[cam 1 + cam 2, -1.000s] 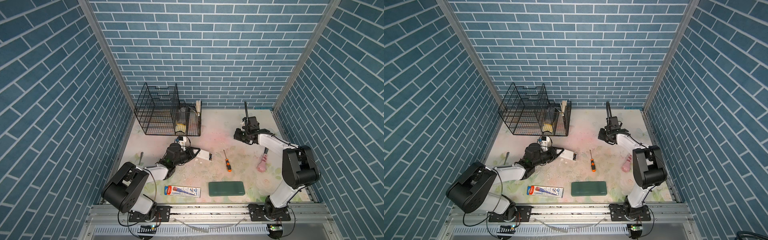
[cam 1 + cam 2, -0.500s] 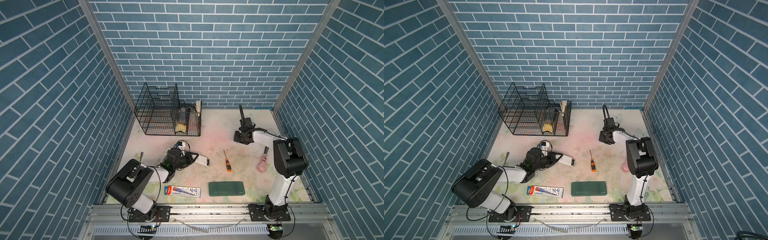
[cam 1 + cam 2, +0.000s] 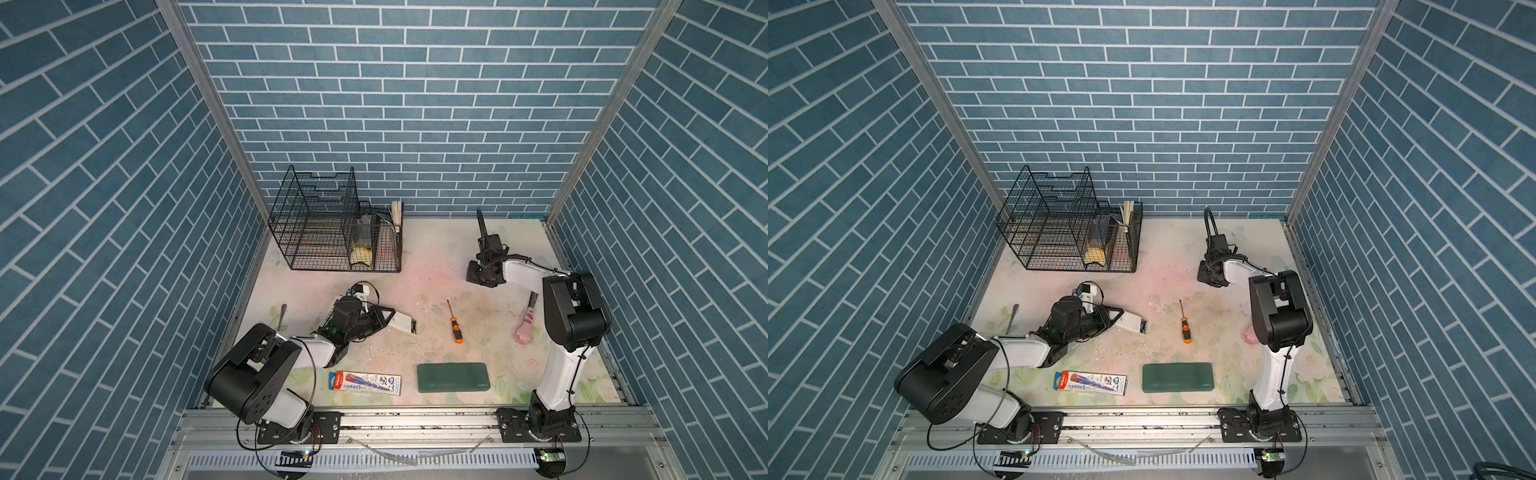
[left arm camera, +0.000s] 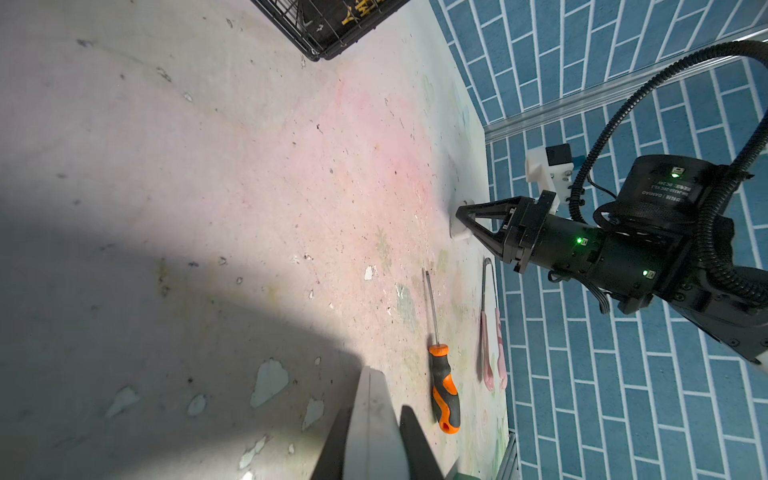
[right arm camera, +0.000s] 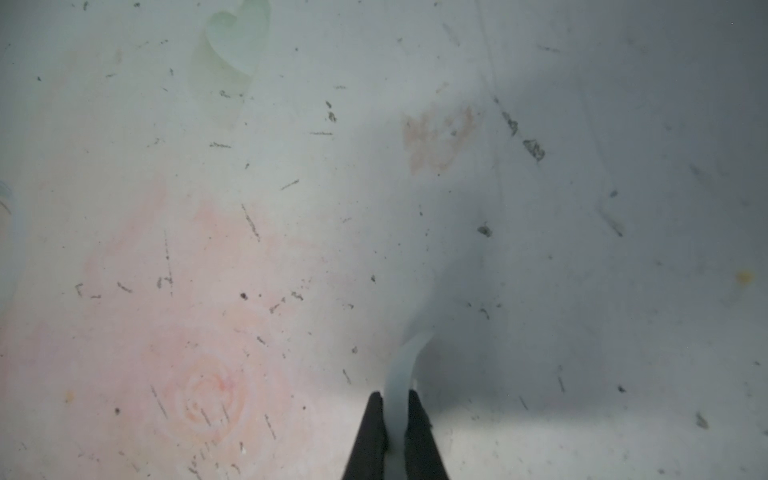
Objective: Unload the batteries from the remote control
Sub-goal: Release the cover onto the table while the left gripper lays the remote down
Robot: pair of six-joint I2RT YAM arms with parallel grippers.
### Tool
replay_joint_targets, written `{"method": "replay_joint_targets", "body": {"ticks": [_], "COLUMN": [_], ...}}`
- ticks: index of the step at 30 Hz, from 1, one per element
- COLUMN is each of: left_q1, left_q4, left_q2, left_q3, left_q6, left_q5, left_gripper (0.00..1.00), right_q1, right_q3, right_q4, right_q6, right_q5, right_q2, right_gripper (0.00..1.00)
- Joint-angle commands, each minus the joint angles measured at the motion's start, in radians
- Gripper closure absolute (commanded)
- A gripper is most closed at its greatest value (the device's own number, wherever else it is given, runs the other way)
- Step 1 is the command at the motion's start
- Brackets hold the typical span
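The left gripper (image 3: 384,318), left of centre in both top views, is clamped on one end of the white remote control (image 3: 402,323), which is held low over the table (image 3: 436,257) with its battery bay facing up. The right gripper (image 5: 392,409), at the right rear, is closed on a thin white piece (image 5: 401,370), probably the battery cover. So the cover looks to be off; the batteries (image 3: 1143,325), dimly seen in the bay, still need removing
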Motion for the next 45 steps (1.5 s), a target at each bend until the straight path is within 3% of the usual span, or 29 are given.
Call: {"method": "replay_joint_targets", "body": {"ticks": [1,14,26,36,45], "left_q1": [-0.004,-0.004,-0.004,-0.011,-0.037], "left_q4": [-0.023,-0.045,0.0,-0.244,-0.379], "left_q2": [-0.017,-0.05,0.003,-0.13,-0.215], "left_q3": [-0.026,-0.07,-0.094,-0.093,-0.113], "left_q6": [0.029,0.05,0.045,0.111,0.133], "left_q5": [-0.012,-0.02,-0.01,-0.037,-0.053], "left_gripper": [0.83,0.69,0.6,0.46,0.43], "right_q1": [0.003,0.012,0.017,0.028,0.061], "right_q3": [0.039,0.077,0.098,0.085,0.071], "right_q4": [-0.029,-0.047,-0.062,-0.069,-0.102], "right_q6": [-0.017,-0.021,-0.021,-0.018,-0.022], "right_q5": [-0.013,-0.034,-0.049,-0.054,-0.054], "right_q2": [0.037,0.073,0.07,0.003,-0.093], "right_gripper": [0.94,0.84,0.64,0.6,0.59]}}
